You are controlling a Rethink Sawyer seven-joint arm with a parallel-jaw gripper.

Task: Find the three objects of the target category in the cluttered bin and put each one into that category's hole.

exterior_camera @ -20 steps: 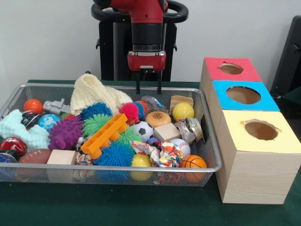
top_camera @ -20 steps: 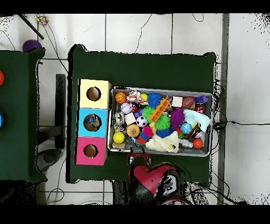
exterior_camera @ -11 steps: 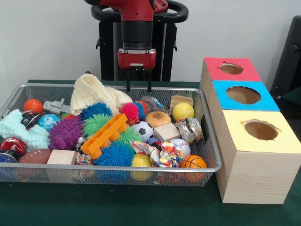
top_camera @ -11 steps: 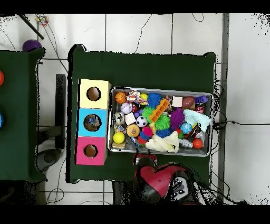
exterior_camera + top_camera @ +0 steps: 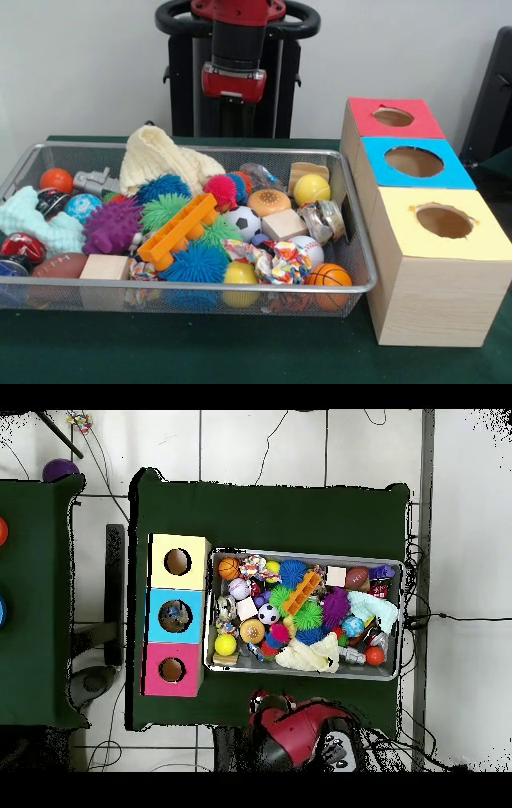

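Above the far rim of the silver wire-mesh bin [image 5: 352, 284] of jumbled toys, red-and-black gripper [image 5: 234, 82] raised clear, finger state impossible to tell, objects already inside the three-holed wooden box [image 5: 432, 280].

Even, bright indoor light; soft shadows; front view slightly soft.

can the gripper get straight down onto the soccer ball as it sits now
Probably yes: the soccer ball lies exposed on top of the pile, nothing over it, and the gripper is raised behind the bin.
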